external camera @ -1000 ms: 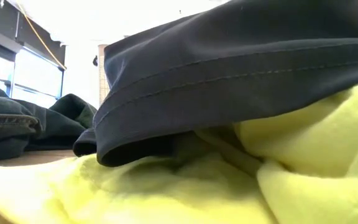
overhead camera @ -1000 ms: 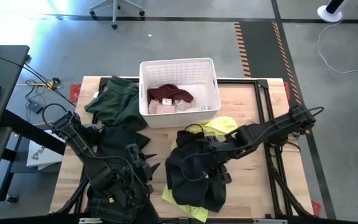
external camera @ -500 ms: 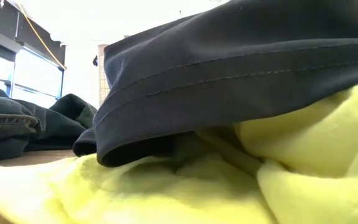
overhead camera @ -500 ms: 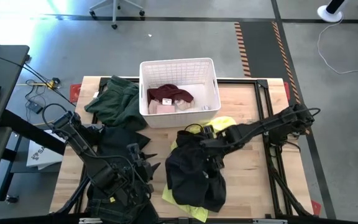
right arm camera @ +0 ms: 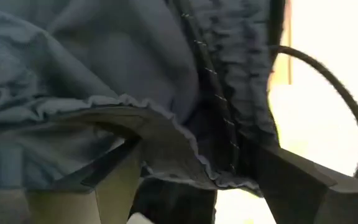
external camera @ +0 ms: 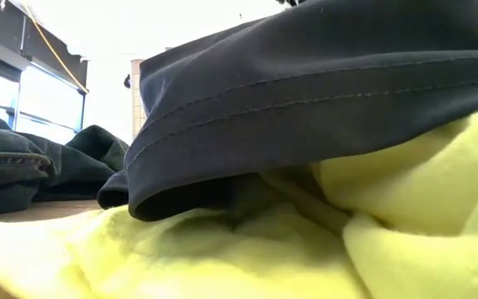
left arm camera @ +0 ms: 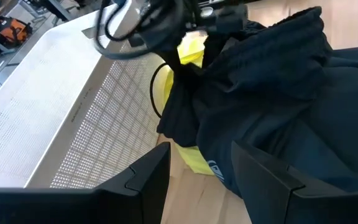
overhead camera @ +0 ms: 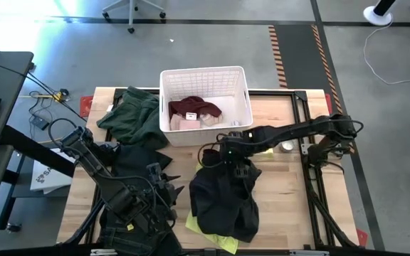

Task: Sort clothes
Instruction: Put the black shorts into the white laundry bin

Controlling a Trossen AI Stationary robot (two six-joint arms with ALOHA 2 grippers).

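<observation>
Right gripper (overhead camera: 235,158) shifted left since earlier frame, jaws open around edge of crumpled black fabric garment (overhead camera: 223,195), bright yellow shirt (overhead camera: 216,238) now mostly covered. Left gripper (overhead camera: 164,192) parked, jaws spread, front-left on light wooden table (overhead camera: 276,213). Grey concrete floor (overhead camera: 212,39) beyond.

The black garment (left arm camera: 278,106) lies bunched over the yellow shirt (left arm camera: 191,53); the white basket (left arm camera: 73,106) stands just beside them.

Black garment (overhead camera: 223,203): crumpled heap at table centre-front, its upper edge bunched, lying on the yellow shirt (overhead camera: 211,237), which shows at its front and back edges. Green garment (overhead camera: 132,117): rumpled, just left of the basket. Jeans (overhead camera: 130,165): front-left. Maroon piece (overhead camera: 189,107) and beige-pink piece (overhead camera: 184,123): inside the basket.
</observation>
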